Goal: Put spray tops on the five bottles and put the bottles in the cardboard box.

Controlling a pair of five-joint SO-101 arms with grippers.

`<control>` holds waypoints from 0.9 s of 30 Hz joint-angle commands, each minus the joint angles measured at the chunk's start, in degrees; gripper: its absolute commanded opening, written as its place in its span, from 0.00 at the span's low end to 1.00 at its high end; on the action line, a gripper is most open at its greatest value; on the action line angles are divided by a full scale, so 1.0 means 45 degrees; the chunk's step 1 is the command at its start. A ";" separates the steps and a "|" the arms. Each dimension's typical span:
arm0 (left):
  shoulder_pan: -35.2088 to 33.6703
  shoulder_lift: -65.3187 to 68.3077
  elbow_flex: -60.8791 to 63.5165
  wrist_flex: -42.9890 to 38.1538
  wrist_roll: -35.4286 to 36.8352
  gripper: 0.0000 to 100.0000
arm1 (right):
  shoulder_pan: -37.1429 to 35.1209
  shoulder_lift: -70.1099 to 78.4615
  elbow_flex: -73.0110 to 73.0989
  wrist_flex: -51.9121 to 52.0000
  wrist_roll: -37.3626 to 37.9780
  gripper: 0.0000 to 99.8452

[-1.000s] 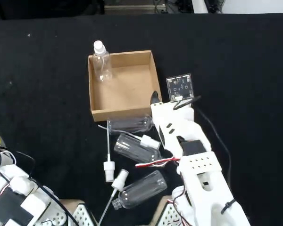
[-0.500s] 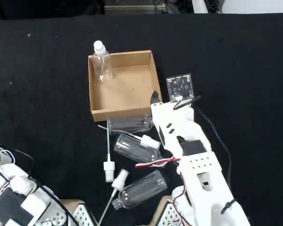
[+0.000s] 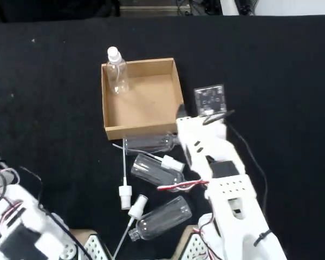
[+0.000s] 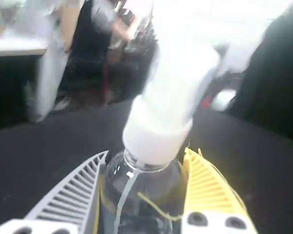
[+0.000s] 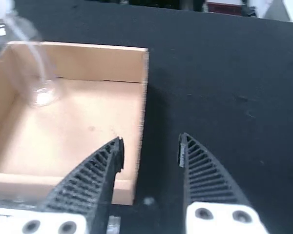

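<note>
A: How far along?

B: Early, I'd judge. One capped bottle (image 3: 117, 73) stands in a corner of the cardboard box (image 3: 141, 130). Three more bottles (image 3: 158, 170) lie on the table (image 3: 271, 65) just beside it (with three loose spray tops (image 3: 125, 190) among them).

A: And the fifth bottle (image 4: 136, 195)?

B: The left jaws are clamped on it, with its spray top (image 4: 161, 122) on. The right jaws hang apart, holding nothing, beside the box's wall and near the lying bottles.

Bottle (image 3: 117, 76) in far corner of cardboard box (image 3: 146, 107)
</note>
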 commanded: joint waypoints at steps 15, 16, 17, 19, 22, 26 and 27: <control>1.0462 -1.1897 -0.3272 1.2640 0.1661 0.03 | 0.0762 -0.0283 -0.0400 -0.0410 -0.0117 0.17; 1.1223 -1.1937 -0.2940 1.2151 0.1250 0.03 | 0.0762 -0.0283 -0.0400 -0.0410 -0.0117 0.17; 1.1888 -1.1839 -0.2667 1.1585 0.0840 0.03 | 0.0762 -0.0283 -0.0400 -0.0410 -0.0117 0.17; 1.2904 -1.1429 -0.2159 1.0237 0.0215 0.03 | 0.0762 -0.0283 -0.0400 -0.0391 -0.0117 0.17; 1.3841 -1.0042 -0.2022 0.8615 -0.0195 0.03 | 0.0762 -0.0283 -0.0400 -0.0391 -0.0117 0.17; 1.4173 -0.6799 -0.3389 0.7463 -0.0098 0.03 | 0.0762 -0.0283 -0.0400 -0.0391 -0.0117 0.17; 1.4173 -0.5822 -0.3858 0.7072 -0.0098 0.03 | 0.0762 -0.0283 -0.0400 -0.0391 -0.0117 0.17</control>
